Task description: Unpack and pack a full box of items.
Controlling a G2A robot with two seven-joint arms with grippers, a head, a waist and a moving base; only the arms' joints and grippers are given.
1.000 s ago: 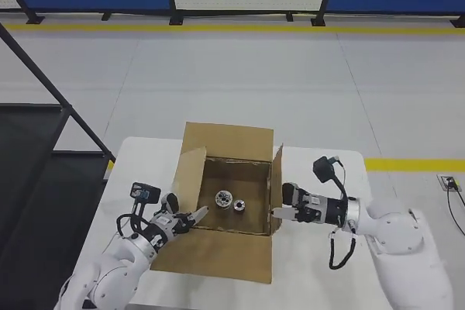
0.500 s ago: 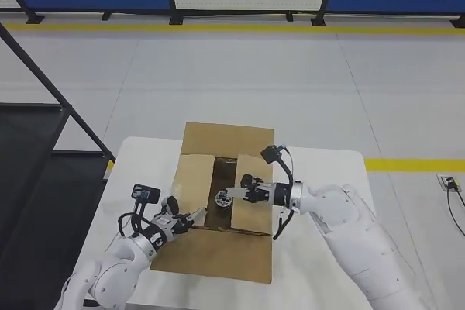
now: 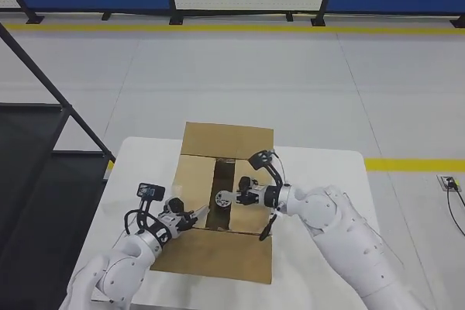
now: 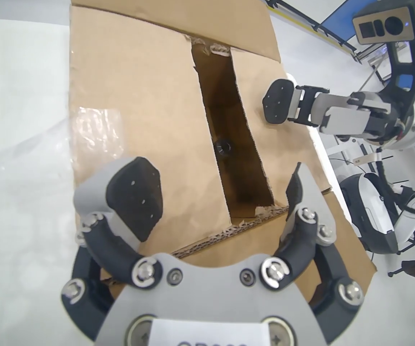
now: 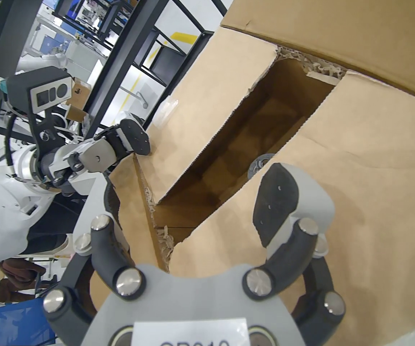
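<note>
A cardboard box [image 3: 225, 139] stands in the middle of the white table [image 3: 325, 167]. Its two side flaps [image 4: 135, 84] are folded inward, and a narrow dark gap [image 4: 229, 138] lies between them. Through that gap a small round metal part [image 4: 224, 145] [image 5: 261, 163] shows on the box floor. My left gripper [image 3: 195, 214] [image 4: 216, 196] is open at the near end of the left flap. My right gripper [image 3: 232, 195] [image 5: 193, 210] is open too, with one finger pad [image 5: 277, 203] resting on the right flap [image 5: 366, 167]. The box's front flap [image 3: 213, 260] lies flat toward me.
A black metal rack [image 3: 39, 85] stands to the left of the table. Clear plastic film [image 4: 20, 152] lies on the table beside the box. The table has bare surface to the right of the box [image 3: 333, 248].
My right arm swung from the box's right side over the top and folded the right flap down. The left flap also came down, and the opening narrowed to a slit.
</note>
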